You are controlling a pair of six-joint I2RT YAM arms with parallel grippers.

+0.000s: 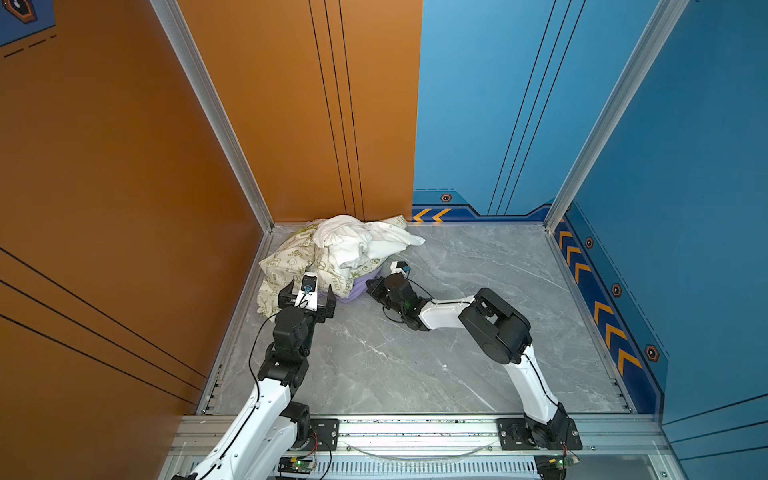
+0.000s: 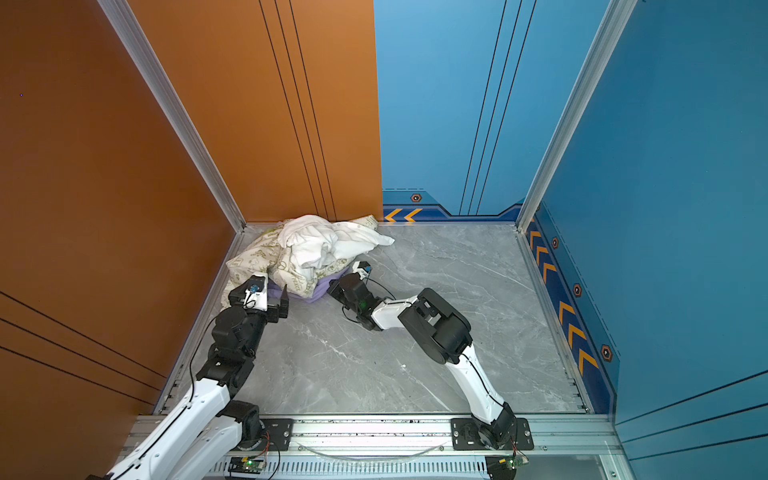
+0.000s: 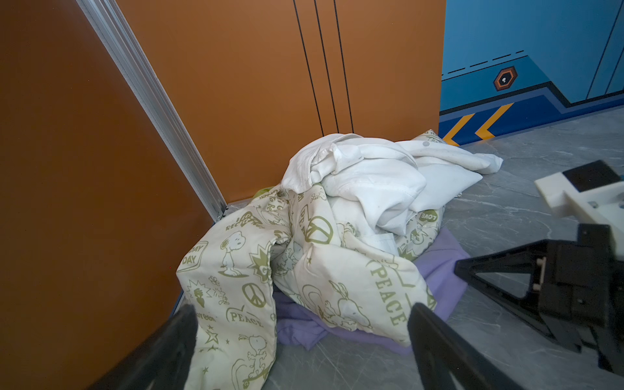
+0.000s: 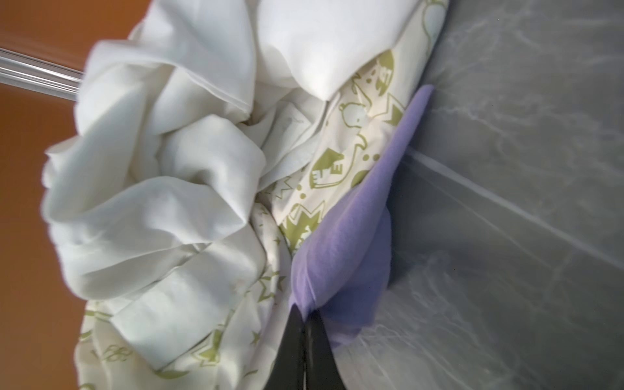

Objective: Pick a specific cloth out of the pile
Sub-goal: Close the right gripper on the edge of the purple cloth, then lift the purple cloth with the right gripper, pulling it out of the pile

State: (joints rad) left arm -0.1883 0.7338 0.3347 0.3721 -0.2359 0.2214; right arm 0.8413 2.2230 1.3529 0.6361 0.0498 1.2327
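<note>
Marble tabletop (image 1: 415,353): the pile (image 1: 332,249) sat heaped against the orange wall (image 1: 291,124).
The cloth (image 4: 337,243) lay at its bottom under the printed sheet (image 3: 320,270); the right gripper (image 4: 304,312) pinched its lavender edge, and the left gripper (image 1: 309,293) hung wide open nearby.

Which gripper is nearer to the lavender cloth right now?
Right. The right gripper is shut on a fold of the lavender cloth at the edge of the pile. The left gripper stands open just in front of the pile, gripping nothing.
</note>
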